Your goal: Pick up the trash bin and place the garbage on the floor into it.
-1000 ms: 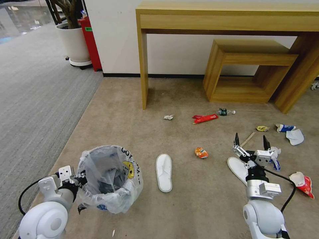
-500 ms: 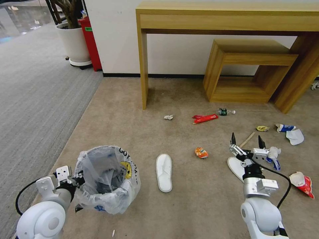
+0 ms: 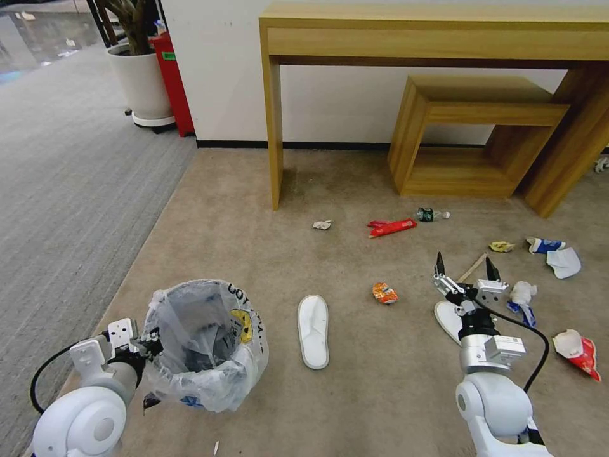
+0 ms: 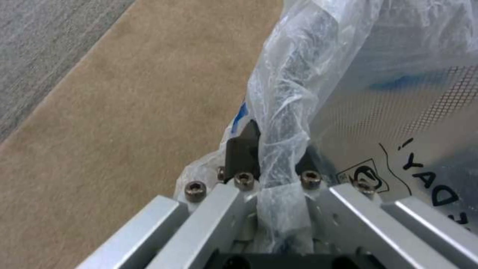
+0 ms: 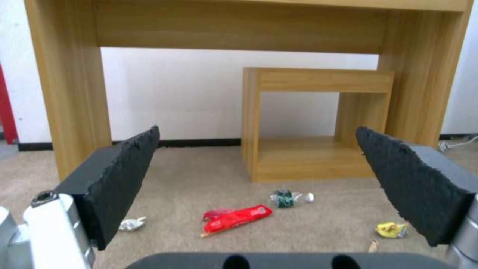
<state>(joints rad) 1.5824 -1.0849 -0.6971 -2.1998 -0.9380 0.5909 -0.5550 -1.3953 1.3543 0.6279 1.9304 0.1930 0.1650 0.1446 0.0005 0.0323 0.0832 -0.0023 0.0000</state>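
Right now the left gripper [image 3: 147, 343] is pinched tight on the rim of the small round bin lined with a crinkly translucent plastic bag with black lettering and a yellow mark [image 3: 206, 343], low on the robot's left over the beige short-pile carpet [image 3: 254, 254]; in the left wrist view the bag film [image 4: 289, 123] bunches between the fingers [image 4: 242, 149], so the bin wall under it is hard to make out. Right gripper [image 3: 464, 268] hangs over the carpet with jaws spread wide, nothing between them. Around it: a white slipper [image 3: 448, 317] partly hidden behind the wrist, a wooden stick [image 3: 474, 265] partly hidden by the fingers, a crumpled white tissue with a blue-white wrapper [image 3: 523, 298] just beside. Farther off lie a second white slipper [image 3: 313, 330], an orange wrapper [image 3: 384, 292], a long red wrapper [image 3: 392, 226], a small green-labelled bottle [image 3: 431, 214], a yellow scrap [image 3: 501, 245] and a red-white wrapper [image 3: 577, 352]. Behind stand a light wooden desk [image 3: 444, 32] and a wooden cube stool [image 3: 476, 133]. Grey ribbed carpet [image 3: 63, 190] runs along the left.
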